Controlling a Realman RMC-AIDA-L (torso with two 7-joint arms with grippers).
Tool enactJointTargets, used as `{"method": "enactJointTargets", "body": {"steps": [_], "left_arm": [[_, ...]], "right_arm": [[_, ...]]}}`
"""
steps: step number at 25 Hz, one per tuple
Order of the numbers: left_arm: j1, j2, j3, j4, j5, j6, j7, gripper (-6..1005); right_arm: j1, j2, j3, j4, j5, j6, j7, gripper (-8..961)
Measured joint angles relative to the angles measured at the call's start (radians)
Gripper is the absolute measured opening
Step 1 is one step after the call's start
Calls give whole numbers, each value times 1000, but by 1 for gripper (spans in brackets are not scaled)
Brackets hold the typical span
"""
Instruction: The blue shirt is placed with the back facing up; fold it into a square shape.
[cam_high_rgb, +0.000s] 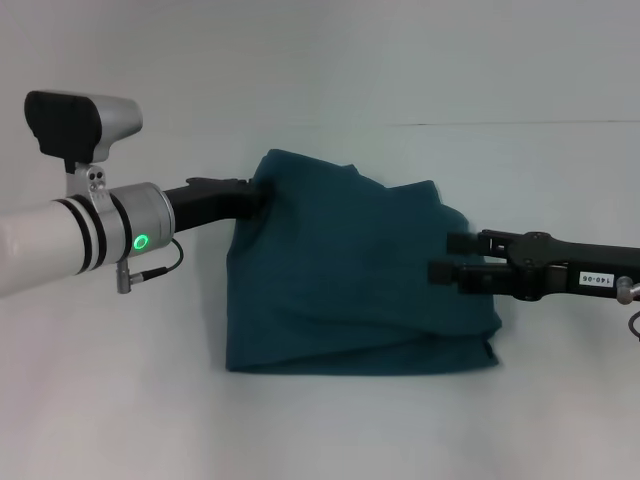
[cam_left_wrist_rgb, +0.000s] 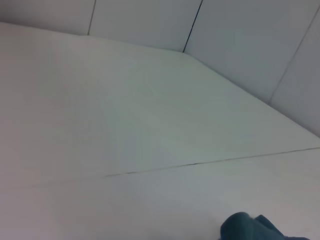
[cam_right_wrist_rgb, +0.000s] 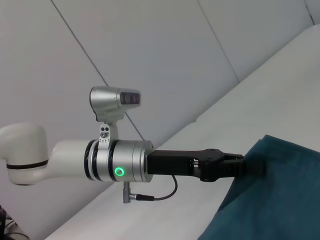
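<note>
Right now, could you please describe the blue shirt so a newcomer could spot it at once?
On the white table, between the left gripper and right gripper, lies the blue shirt. It is a dark teal, loosely folded, rumpled cloth, the only coloured thing there.

head: above, facing table (cam_high_rgb: 320, 440) | wrists: low, near, sharing blue shirt (cam_right_wrist_rgb: 270, 195)

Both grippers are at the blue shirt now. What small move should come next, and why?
Probably let go of the far left corner. The left gripper grips the blue shirt at its far left corner, the right gripper is at its right side, and the cloth looks bunched, not square.
</note>
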Motion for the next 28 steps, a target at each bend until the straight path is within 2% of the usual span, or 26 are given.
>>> {"method": "enactJointTargets", "body": {"steps": [10, 14, 18, 20, 21, 22, 26, 28], "left_arm": [[34, -4, -4, 51, -1, -24, -2, 69], [83, 0, -9, 108, -7, 14, -23, 190], [184, -21, -13, 263, -20, 164, -35, 298], [243, -26, -14, 329, -65, 301, -32, 346], [280, -25, -18, 347, -111, 426, -22, 371], [280, -25, -18, 347, -111, 426, -22, 395], [318, -27, -46, 349, -136, 610, 12, 491], [331, -28, -52, 336, -135, 681, 42, 650]], "right_arm": [[0, 2, 0, 0, 18, 8, -11, 918], [0, 2, 2, -1, 26, 10, -15, 918], [0, 3, 12, -6, 27, -8, -34, 918], [-2, 3, 13, -5, 27, -31, -62, 919], [-8, 4, 15, -2, 27, -56, -101, 919], [-8, 4, 15, -2, 27, -56, -101, 919], [-25, 16, 14, -8, 23, -100, -181, 919], [-32, 17, 11, -7, 13, -114, -206, 919]]}}
